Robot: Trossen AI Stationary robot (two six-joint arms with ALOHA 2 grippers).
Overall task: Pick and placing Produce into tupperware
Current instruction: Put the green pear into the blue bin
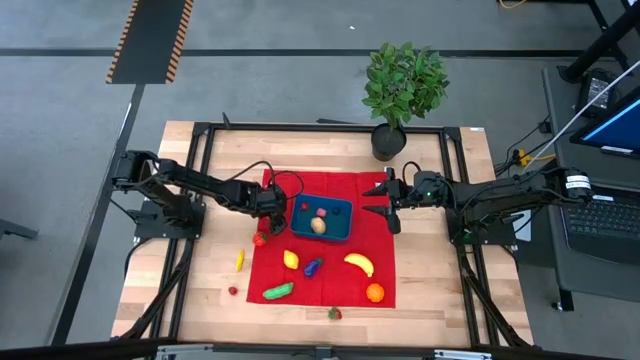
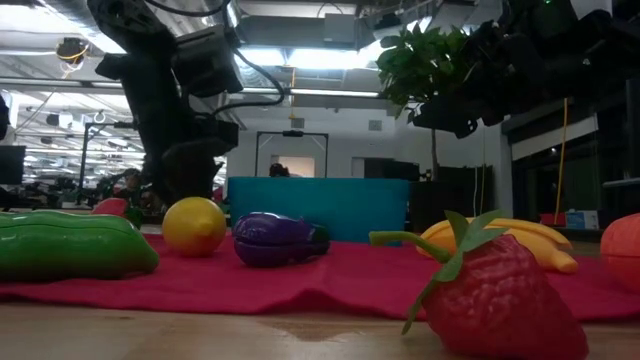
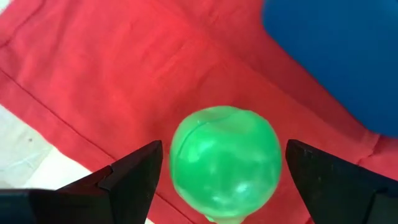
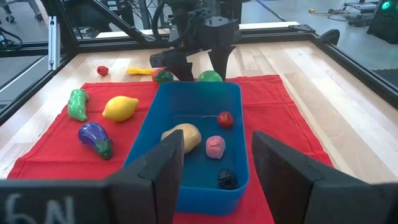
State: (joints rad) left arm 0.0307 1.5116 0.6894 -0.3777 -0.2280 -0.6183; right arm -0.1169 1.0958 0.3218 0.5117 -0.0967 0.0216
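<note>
**Left gripper open over a green ball beside the tub**

I see the wooden table (image 1: pixel 210 150) with the red cloth (image 1: pixel 385 240) spread on its middle, and a potted plant (image 1: pixel 403 85) at the far edge. The blue tub (image 4: pixel 186 180) sits on the cloth's far half. It holds a tan potato-like piece (image 4: pixel 182 137), a pink piece (image 4: pixel 215 146), a small red one (image 4: pixel 225 119) and a dark berry (image 4: pixel 227 178).

My left gripper (image 3: pixel 221 171) is low at the tub's left end, fingers spread wide on either side of a green ball (image 3: pixel 225 163) lying on the cloth just beside the tub; I see gaps between ball and fingers, so nothing is clamped. My right gripper (image 4: pixel 214 165) hovers off the tub's right end, fingers partly apart and holding nothing.

The rest of the produce lies nearer me on the cloth: a cucumber (image 1: pixel 278 291), a banana (image 1: pixel 359 263), a lemon (image 1: pixel 290 260), an eggplant (image 1: pixel 312 266) and an orange (image 1: pixel 374 292). A strawberry (image 1: pixel 334 313) lies on the wood at the cloth's near edge. Left of the cloth, on bare wood, are a yellow piece (image 1: pixel 239 261) and a tiny red one (image 1: pixel 233 291). A red-and-green piece (image 4: pixel 163 76) sits by the left gripper
</note>
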